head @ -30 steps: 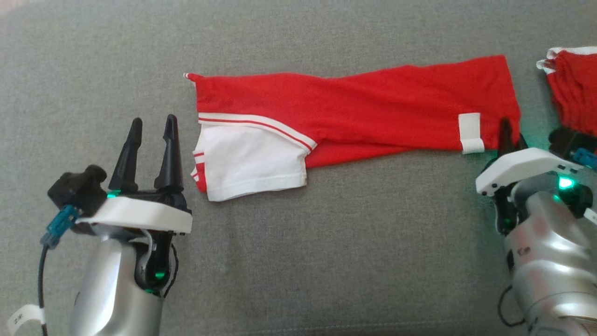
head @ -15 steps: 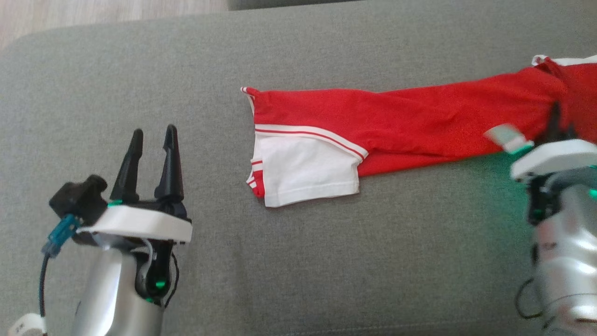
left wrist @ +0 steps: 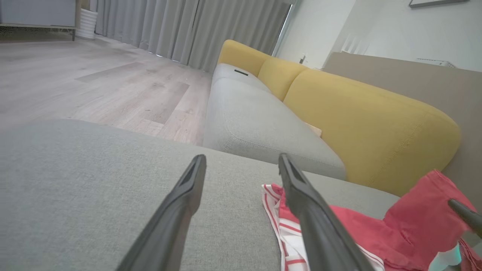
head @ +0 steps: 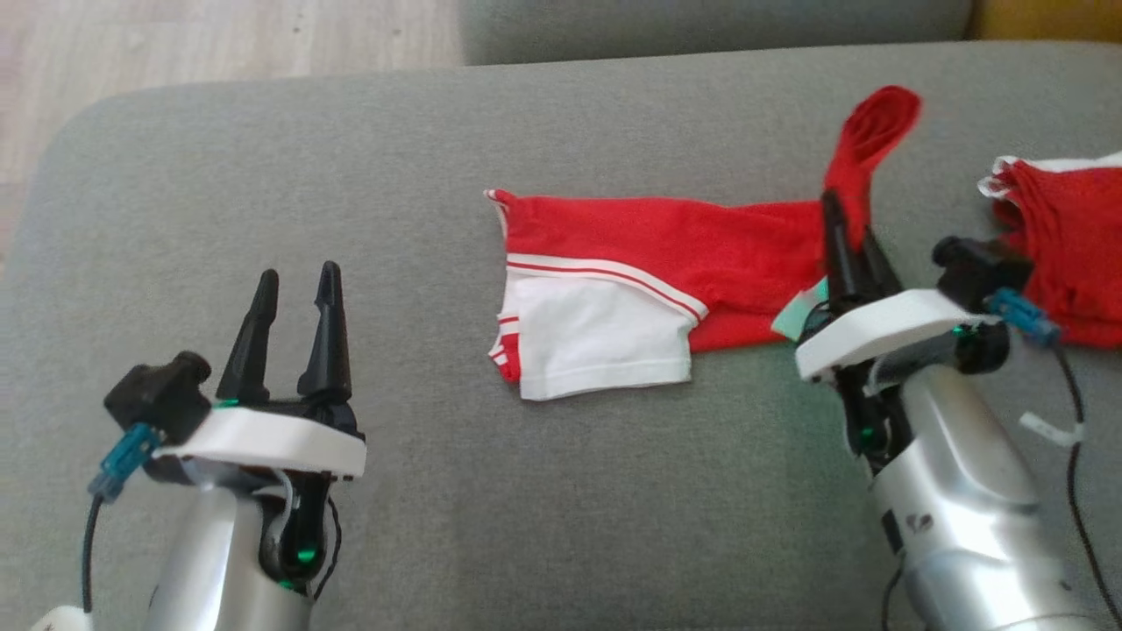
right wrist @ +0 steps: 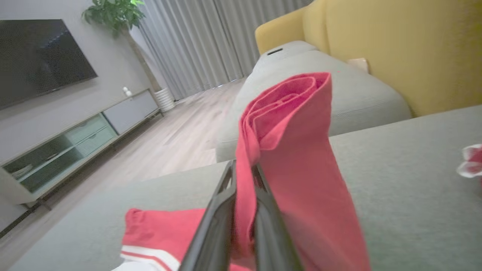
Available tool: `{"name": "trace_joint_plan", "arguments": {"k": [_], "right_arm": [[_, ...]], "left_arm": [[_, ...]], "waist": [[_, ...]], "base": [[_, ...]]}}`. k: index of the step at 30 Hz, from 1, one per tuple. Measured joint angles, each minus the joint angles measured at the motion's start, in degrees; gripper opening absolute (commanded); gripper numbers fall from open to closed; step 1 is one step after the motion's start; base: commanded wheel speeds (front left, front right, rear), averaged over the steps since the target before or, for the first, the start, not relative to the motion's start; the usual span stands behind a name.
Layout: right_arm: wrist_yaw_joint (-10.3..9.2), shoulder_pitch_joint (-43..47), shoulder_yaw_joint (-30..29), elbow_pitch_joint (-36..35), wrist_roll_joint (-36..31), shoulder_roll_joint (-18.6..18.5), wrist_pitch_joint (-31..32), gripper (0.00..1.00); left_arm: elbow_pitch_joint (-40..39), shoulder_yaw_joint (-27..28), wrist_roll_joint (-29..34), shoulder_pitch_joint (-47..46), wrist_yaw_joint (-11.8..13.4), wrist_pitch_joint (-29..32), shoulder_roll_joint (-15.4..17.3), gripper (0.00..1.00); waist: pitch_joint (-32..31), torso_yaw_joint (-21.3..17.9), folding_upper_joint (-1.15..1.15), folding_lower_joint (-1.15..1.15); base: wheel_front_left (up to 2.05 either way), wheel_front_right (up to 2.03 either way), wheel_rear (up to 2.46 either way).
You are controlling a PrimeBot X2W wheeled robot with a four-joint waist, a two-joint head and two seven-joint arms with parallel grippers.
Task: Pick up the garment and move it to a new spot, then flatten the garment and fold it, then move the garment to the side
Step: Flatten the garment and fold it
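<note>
**Right gripper (head: 848,219) has the red shirt (head: 666,254) by one end, left gripper (head: 299,273) parked**

Quick status from my remote seat. I'll place everything against the grey cushion (head: 263,175), since it all sits on or over that.

The shirt lies across the middle of the cushion. Its white sleeve part with the red stripes is flat on the fabric. The other end is pulled up off the cushion and stands in a loose red roll. The right gripper's fingers are clenched on that raised end. In the right wrist view the cloth (right wrist: 301,169) runs straight down between the two fingers of the gripper (right wrist: 244,167). A small pale tag (head: 793,317) hangs just by that gripper, right above the cushion.

The left gripper hovers over the cushion's left part, apart from the shirt. Its fingers are spread wide with nothing between them. The left wrist view shows the same gap (left wrist: 241,158), with the shirt's striped edge (left wrist: 276,210) just past one finger.

A second red garment (head: 1065,254) lies bunched at the cushion's right edge, not touching the shirt. Beyond the far edge of the cushion are a wood floor (head: 219,44) and a yellow sofa back (left wrist: 357,120).
</note>
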Motion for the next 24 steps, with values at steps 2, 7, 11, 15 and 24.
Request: {"name": "trace_joint_plan", "arguments": {"k": [2,7,11,15,24], "right_arm": [[0.0,0.98,2.16,-1.38,1.22,-0.03,0.4,0.0],[0.0,2.98,8.01,-4.23,3.55,-0.08,1.94,0.0],[0.0,3.6,11.15,-5.36,5.16,-0.09,3.02,0.0],[0.0,4.11,14.27,-5.71,6.21,-0.1,4.03,0.0],[0.0,3.58,18.64,-2.24,9.6,-0.11,5.12,0.0]], "left_arm": [[-0.02,-0.04,-0.03,0.24,0.0,0.0,0.0,1.0],[0.02,-0.66,-0.93,2.37,0.0,0.0,0.01,1.0],[0.02,-1.38,-1.38,2.36,0.0,0.0,-0.01,1.0],[0.03,-1.63,-1.92,2.36,0.0,0.0,0.02,1.0],[0.09,-2.33,-2.22,2.32,0.0,0.0,0.01,1.0]], "waist": [[-0.4,0.81,0.0,0.0],[-1.42,3.66,0.0,0.0],[-1.72,5.65,0.0,0.0],[-1.78,7.46,0.0,0.0],[-0.62,10.79,0.0,0.0]], "base": [[0.0,0.0,0.0],[0.0,0.0,0.0],[0.0,0.0,0.0],[0.0,0.0,0.0],[0.0,0.0,0.0]]}}
